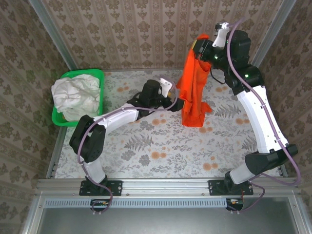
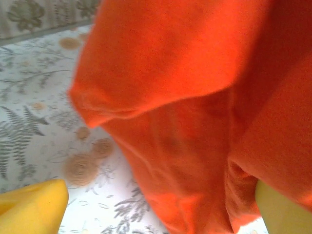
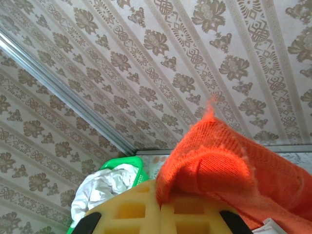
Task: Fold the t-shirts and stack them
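My right gripper (image 1: 202, 48) is raised high at the back right, shut on the top edge of the orange-red t-shirt (image 1: 193, 92). The shirt hangs from it in a long drape, its lower end resting on the table. In the right wrist view the yellow pads (image 3: 131, 209) pinch a fold of the orange-red t-shirt (image 3: 229, 165). My left gripper (image 1: 181, 101) is low at the shirt's left edge and open. In the left wrist view its fingers (image 2: 34, 207) stand wide, with the hanging orange-red cloth (image 2: 195, 97) between them. The white t-shirt (image 1: 75, 95) lies crumpled in the basket.
The green plastic basket (image 1: 97, 75) stands at the table's back left corner, also seen in the right wrist view as the basket (image 3: 127, 163) with the white t-shirt (image 3: 102, 190) in it. Patterned walls close in the back and sides. The floral table (image 1: 161, 151) stretches in front of the arms.
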`<act>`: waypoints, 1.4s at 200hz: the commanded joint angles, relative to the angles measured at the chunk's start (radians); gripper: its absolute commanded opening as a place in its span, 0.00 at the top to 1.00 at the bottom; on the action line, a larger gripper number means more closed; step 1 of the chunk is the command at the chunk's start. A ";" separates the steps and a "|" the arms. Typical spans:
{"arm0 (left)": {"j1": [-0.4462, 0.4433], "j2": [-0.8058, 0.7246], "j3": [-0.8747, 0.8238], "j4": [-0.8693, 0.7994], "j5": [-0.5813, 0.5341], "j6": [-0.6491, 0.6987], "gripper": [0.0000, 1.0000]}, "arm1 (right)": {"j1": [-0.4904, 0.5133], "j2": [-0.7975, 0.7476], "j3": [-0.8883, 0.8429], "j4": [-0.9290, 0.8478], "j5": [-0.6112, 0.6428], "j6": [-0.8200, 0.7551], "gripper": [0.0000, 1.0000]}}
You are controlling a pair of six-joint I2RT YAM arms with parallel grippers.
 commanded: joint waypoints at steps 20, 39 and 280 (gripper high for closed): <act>-0.026 -0.011 -0.114 0.066 0.072 0.043 0.00 | -0.041 0.006 0.100 0.040 0.015 0.003 1.00; -0.054 0.005 -0.160 0.116 0.069 0.100 0.00 | -0.052 0.014 0.125 0.046 0.014 0.005 1.00; 0.307 -0.514 0.037 -0.472 -0.026 0.466 1.00 | -0.173 -0.384 -0.202 0.188 0.011 -0.110 1.00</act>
